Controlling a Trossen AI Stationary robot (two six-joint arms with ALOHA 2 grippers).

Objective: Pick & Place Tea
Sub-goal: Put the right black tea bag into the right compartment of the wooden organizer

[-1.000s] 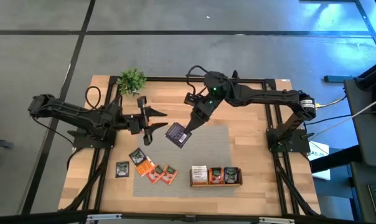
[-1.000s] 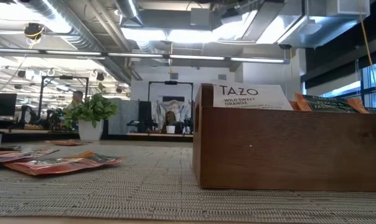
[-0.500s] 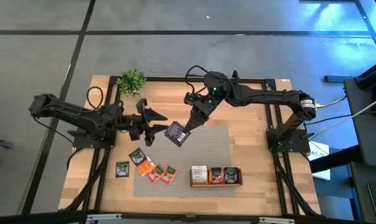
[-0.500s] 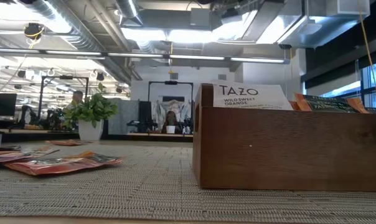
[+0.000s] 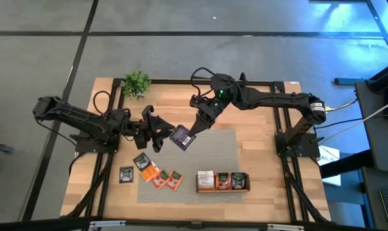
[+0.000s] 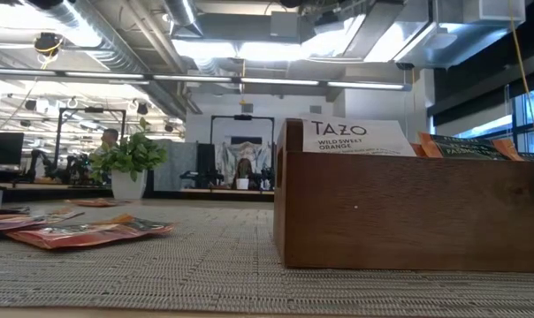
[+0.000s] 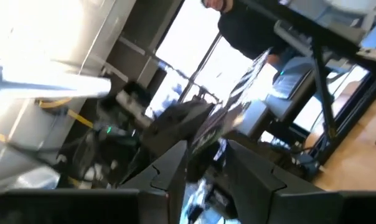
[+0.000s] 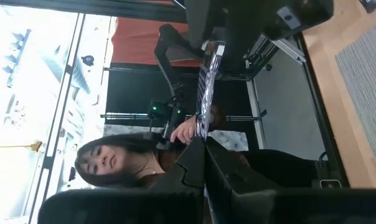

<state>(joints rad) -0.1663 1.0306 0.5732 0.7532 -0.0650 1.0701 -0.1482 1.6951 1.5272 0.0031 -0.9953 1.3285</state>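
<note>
The left gripper [image 5: 162,131] has slid in from the side, and its jaws are closing around the dark tea sachet [image 5: 181,136]. The right gripper [image 5: 190,136] still pinches that sachet in the air, above the desk [image 5: 258,122]. This looks like a hand-over. More sachets [image 5: 157,174] wait below.

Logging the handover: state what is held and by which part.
The right gripper pinches a dark tea sachet by one edge; the left gripper is at its opposite edge.
</note>
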